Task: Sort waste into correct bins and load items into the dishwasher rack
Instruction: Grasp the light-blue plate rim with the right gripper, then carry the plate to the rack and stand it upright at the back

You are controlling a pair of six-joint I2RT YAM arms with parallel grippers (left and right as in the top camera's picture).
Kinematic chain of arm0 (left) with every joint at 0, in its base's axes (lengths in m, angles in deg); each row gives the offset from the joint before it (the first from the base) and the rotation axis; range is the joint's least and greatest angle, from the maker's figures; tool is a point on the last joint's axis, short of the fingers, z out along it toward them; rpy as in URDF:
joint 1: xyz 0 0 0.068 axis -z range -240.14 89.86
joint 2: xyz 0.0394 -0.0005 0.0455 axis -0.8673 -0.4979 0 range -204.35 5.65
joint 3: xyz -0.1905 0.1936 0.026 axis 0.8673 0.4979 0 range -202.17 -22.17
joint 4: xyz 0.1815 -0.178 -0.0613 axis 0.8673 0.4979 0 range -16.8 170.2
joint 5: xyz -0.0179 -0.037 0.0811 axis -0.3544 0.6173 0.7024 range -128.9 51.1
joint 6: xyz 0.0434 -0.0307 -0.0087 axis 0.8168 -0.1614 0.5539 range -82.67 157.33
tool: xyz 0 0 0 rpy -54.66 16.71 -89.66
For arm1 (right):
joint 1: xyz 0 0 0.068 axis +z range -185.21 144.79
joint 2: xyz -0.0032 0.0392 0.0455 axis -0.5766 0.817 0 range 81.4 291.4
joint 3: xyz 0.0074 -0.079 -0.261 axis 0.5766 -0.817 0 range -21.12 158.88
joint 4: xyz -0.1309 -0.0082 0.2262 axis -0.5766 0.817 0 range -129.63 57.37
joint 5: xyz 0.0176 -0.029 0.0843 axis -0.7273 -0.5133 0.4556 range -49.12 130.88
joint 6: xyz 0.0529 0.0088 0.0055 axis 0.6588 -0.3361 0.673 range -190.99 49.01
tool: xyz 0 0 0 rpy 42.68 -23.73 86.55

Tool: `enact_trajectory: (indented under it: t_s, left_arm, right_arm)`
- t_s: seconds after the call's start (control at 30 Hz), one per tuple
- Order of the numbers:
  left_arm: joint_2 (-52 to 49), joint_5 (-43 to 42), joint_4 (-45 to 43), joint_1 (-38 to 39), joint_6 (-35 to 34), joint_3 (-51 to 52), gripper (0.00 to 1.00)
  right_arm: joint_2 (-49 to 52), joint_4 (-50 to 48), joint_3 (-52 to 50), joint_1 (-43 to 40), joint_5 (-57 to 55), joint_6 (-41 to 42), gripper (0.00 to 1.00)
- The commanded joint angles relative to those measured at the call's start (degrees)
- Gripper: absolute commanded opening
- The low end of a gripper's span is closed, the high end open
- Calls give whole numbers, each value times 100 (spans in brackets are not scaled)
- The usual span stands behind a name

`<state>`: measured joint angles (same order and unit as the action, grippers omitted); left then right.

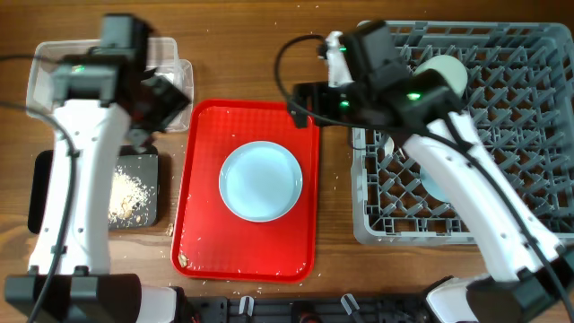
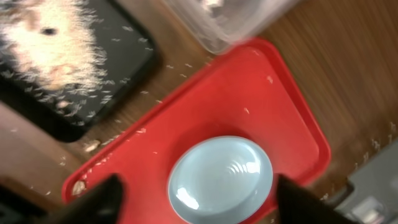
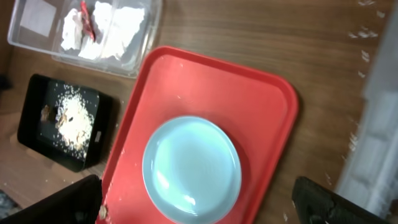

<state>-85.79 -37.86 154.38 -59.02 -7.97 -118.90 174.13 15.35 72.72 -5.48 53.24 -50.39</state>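
Light blue and glossy, one round plate lies flat in the middle of the one red tray on your desk, and your left claw and right claw hang near that tray with fingers spread wide, gripping nothing. You have two bins left of it: one clear tub with crumpled napkins and one red wrapper, and one black tray of pale crumbs. One grey rack stands on the right.

Two-tone arms.
Left arm, right arm: white links, black joints, green lights, black cables; left gripper, right gripper black.
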Motion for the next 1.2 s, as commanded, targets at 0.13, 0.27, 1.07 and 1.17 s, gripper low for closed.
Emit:
enact_trajectory:
  t_s: [0.13,0.27,1.07,1.17]
  left_arm:
    - [-50,168,374,-2133,-44,2,100]
    - [-50,935,446,-2691,26,2,100]
    - [-50,933,437,-2839,24,2,100]
    - [-50,933,437,-2839,24,2,100]
  right_arm:
    - [2076,-236,-57,509,-238,-881,73]
    - [2889,-68,-57,535,-197,-1014,50]
    - [898,981,984,-1744,-2406,435,4]
    - [625,1283,979,-2026,-4258,994,4]
